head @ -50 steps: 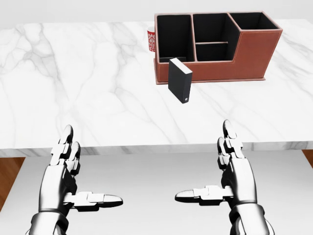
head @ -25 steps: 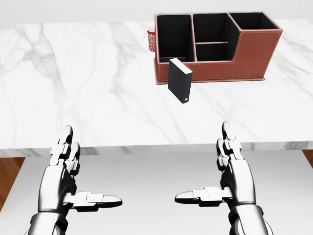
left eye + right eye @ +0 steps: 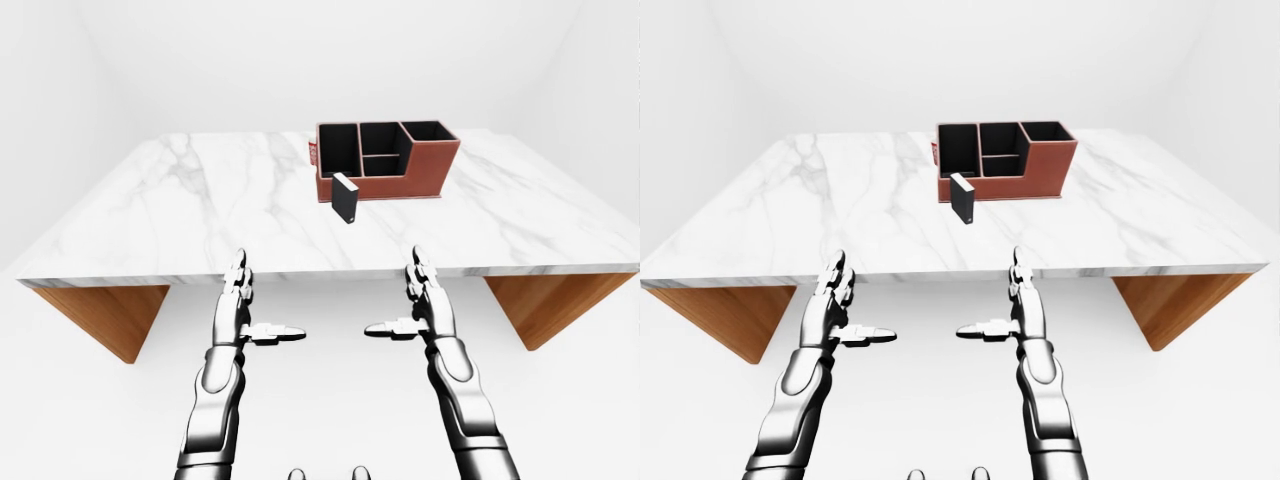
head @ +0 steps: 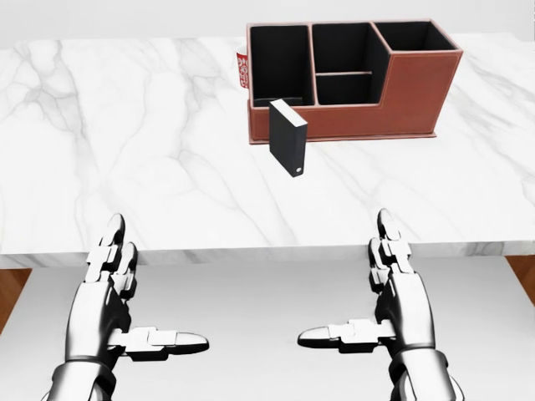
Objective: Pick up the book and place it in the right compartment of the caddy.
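A black book [image 4: 289, 139] stands upright on the white marble table [image 4: 125, 150], just below the left end of the red-brown caddy [image 4: 351, 75]. The caddy has black compartments: a tall one on the left, two small middle ones, and one at the right [image 4: 414, 35]. My left hand [image 4: 125, 313] and right hand [image 4: 380, 309] hover open below the table's near edge, fingers pointing up, thumbs pointing inward. Neither touches anything.
A small red-and-white object [image 4: 242, 69] peeks out behind the caddy's left side. The table rests on wooden supports [image 3: 100, 315] at both ends. White floor and walls surround it.
The table scene has shifted a little left, so the camera has moved. The hands hold the same pose.
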Controlling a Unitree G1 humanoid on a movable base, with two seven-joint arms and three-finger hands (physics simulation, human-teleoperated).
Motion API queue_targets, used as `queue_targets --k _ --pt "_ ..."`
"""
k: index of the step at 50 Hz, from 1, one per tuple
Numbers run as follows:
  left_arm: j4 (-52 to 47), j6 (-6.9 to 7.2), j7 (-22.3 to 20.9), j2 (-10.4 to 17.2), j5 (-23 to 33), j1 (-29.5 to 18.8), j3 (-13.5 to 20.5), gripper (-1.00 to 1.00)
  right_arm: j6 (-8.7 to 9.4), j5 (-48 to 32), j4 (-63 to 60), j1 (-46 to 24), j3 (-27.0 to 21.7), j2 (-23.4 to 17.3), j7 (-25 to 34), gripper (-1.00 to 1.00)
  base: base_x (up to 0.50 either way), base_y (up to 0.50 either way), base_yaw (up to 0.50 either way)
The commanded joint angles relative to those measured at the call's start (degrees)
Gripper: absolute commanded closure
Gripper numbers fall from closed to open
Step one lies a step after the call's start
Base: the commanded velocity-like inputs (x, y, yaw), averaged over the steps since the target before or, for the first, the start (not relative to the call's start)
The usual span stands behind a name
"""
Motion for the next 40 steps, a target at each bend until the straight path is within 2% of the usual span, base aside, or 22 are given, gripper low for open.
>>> queue_targets --k 1,2,3,6,12,13,14,15,16,17,19,21,22,24,25,28,29,30,32,34,36,40 --pt "-0.01 0.06 -0.08 -0.11 -0.07 -0.05 -0.06 -1.00 4.86 0.07 -5.22 0.36 0.10 -0.19 -0.21 -1.00 0.00 -0.32 0.00" --pt "-0.48 0.45 -0.03 -0.14 -0.07 0.03 -0.10 -1.00 4.82 0.08 -5.14 0.33 0.06 -0.18 -0.17 -1.00 0.00 -0.32 0.00" --pt "-0.01 0.05 -0.07 -0.14 -0.07 -0.03 -0.08 -1.00 4.86 0.07 -5.16 0.33 0.03 -0.17 -0.15 -1.00 0.00 -0.32 0.00" --pt "-0.64 0.53 -0.04 -0.15 -0.01 0.09 -0.18 -1.00 4.84 -0.06 -5.13 0.34 0.06 -0.12 -0.17 -1.00 0.00 -0.32 0.00" --pt "-0.43 0.31 -0.11 -0.14 -0.04 0.10 -0.13 -1.00 5.12 -0.08 -5.57 0.48 0.05 -0.07 -0.17 -1.00 0.00 -0.23 0.00" --pt "-0.45 0.35 -0.11 -0.15 -0.01 0.10 -0.16 -1.00 1.61 -0.20 -1.88 0.32 -0.03 0.05 -0.04 -1.00 0.00 -0.20 0.00" --pt "-0.42 0.30 -0.12 -0.15 0.04 0.11 -0.19 -1.00 -0.39 -0.26 0.30 0.15 -0.04 0.10 0.00 -1.00 0.00 -0.20 0.00" --pt "-0.32 0.24 -0.14 -0.14 0.03 0.06 -0.17 -1.00 -0.90 -0.26 0.86 0.09 -0.04 0.09 0.00 -1.00 0.00 -0.20 0.00" --pt "-0.37 0.30 -0.12 -0.14 0.02 0.05 -0.16 -1.00 1.50 -0.12 -1.66 0.21 0.02 -0.04 -0.08 -1.00 0.00 -0.20 0.00" --pt "0.19 -0.17 -0.15 -0.15 -0.02 -0.03 -0.10 -1.00 0.47 -0.14 -0.63 0.21 0.00 0.01 -0.06 -1.00 0.00 -0.19 0.00" --pt "-0.55 0.48 -0.06 -0.17 0.04 0.07 -0.21 -1.00 3.92 0.01 -4.20 0.32 0.06 -0.14 -0.17 -1.00 0.00 -0.19 0.00" --pt "-0.46 0.40 -0.11 -0.15 0.01 0.06 -0.18 -1.00 0.11 -0.19 -0.25 0.18 0.00 0.03 -0.06 -1.00 0.00 -0.19 0.00" --pt "-0.48 0.42 -0.11 -0.15 0.00 0.06 -0.17 -1.00 -0.82 -0.22 0.73 0.14 -0.01 0.04 -0.03 -1.00 0.00 -0.18 0.00" --pt "0.21 -0.24 -0.14 -0.18 0.06 0.00 -0.18 -1.00 -1.17 -0.18 1.15 0.06 -0.03 0.02 -0.01 -1.00 0.00 -0.18 0.00" --pt "0.14 -0.11 -0.16 -0.14 0.03 -0.06 -0.16 -1.00 1.58 -0.09 -1.71 0.18 0.07 -0.09 -0.12 -1.00 0.00 -0.18 0.00" --pt "0.82 -0.66 -0.23 -0.12 -0.05 -0.19 -0.06 -1.00 -1.39 -0.15 1.58 -0.12 -0.06 -0.03 0.00 -1.00 0.00 -0.18 0.00" --pt "0.97 -0.77 -0.24 -0.11 -0.05 -0.23 -0.06 -1.00 -0.01 -0.10 0.19 -0.09 -0.02 -0.09 -0.07 -1.00 0.00 -0.16 0.00" --pt "0.55 -0.38 -0.23 -0.10 -0.03 -0.20 -0.11 -1.00 3.05 0.00 -3.02 0.05 0.06 -0.19 -0.19 -1.00 0.00 -0.16 0.00" --pt "0.63 -0.48 -0.28 -0.07 -0.09 -0.18 -0.06 -1.00 4.74 -0.02 -4.83 0.20 0.11 -0.18 -0.25 -1.00 0.00 -0.16 0.00" --pt "0.96 -0.70 -0.31 -0.07 -0.10 -0.26 -0.03 -1.00 -0.41 -0.18 0.61 -0.07 -0.08 -0.01 0.00 -1.00 0.00 -0.16 0.00" --pt "1.06 -0.73 -0.30 -0.06 -0.03 -0.30 -0.07 -1.00 -1.51 -0.20 1.92 -0.27 -0.11 -0.03 0.02 -1.00 0.00 -0.16 0.00" --pt "0.66 -0.43 -0.27 -0.07 -0.04 -0.18 -0.08 -1.00 -1.61 -0.20 2.01 -0.22 -0.06 -0.07 -0.03 -1.00 0.00 -0.16 0.00"
